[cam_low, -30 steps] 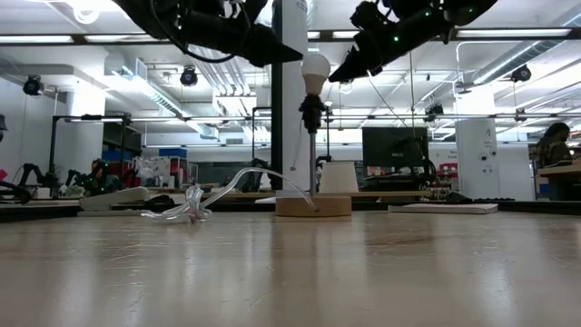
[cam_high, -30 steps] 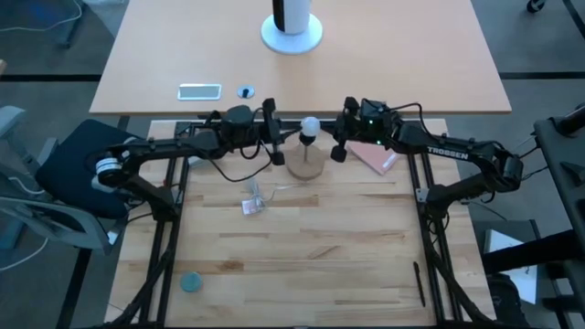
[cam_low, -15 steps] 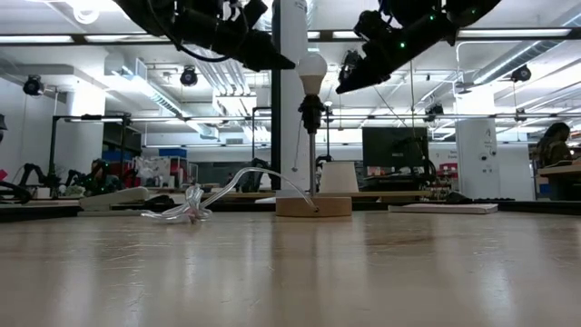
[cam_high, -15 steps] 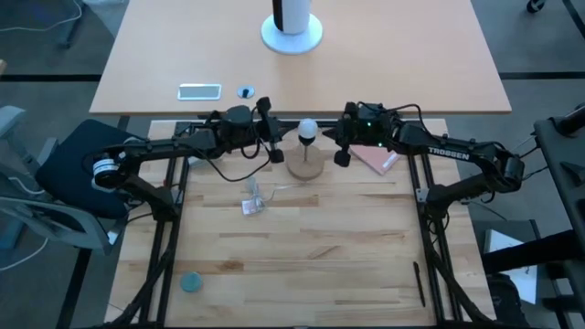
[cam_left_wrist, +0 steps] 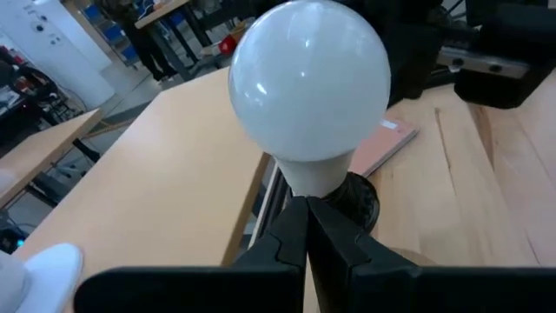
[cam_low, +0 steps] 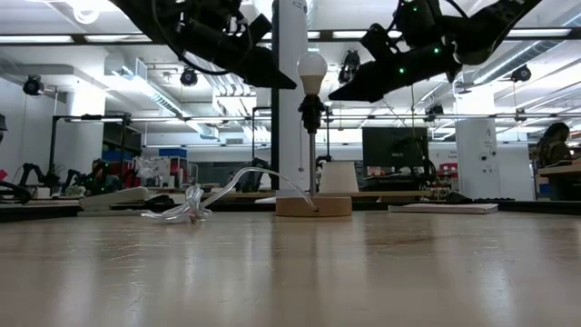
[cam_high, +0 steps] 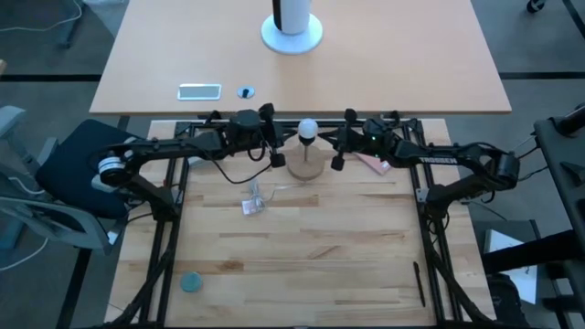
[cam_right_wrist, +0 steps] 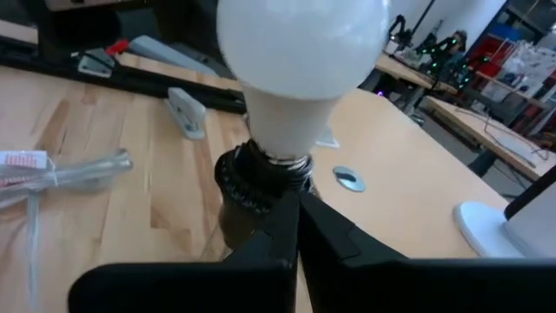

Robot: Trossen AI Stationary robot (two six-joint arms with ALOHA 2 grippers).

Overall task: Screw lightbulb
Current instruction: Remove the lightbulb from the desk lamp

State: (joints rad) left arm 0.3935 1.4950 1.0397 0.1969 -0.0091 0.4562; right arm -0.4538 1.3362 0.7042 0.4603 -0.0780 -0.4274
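tan desk (cam_high: 366, 64) behind, ceiling strip lights (cam_low: 54, 39) overhead.

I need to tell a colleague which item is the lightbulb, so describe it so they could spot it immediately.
Look at the far middle of the pale wooden slatted table, where a round wooden stand sits. On its black socket stem sits the small frosted white pear-shaped lightbulb, unlike the bundled clear power cord lying flat nearby.

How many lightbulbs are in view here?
1. The lightbulb sits in the black socket on the round wooden stand; none other shows.
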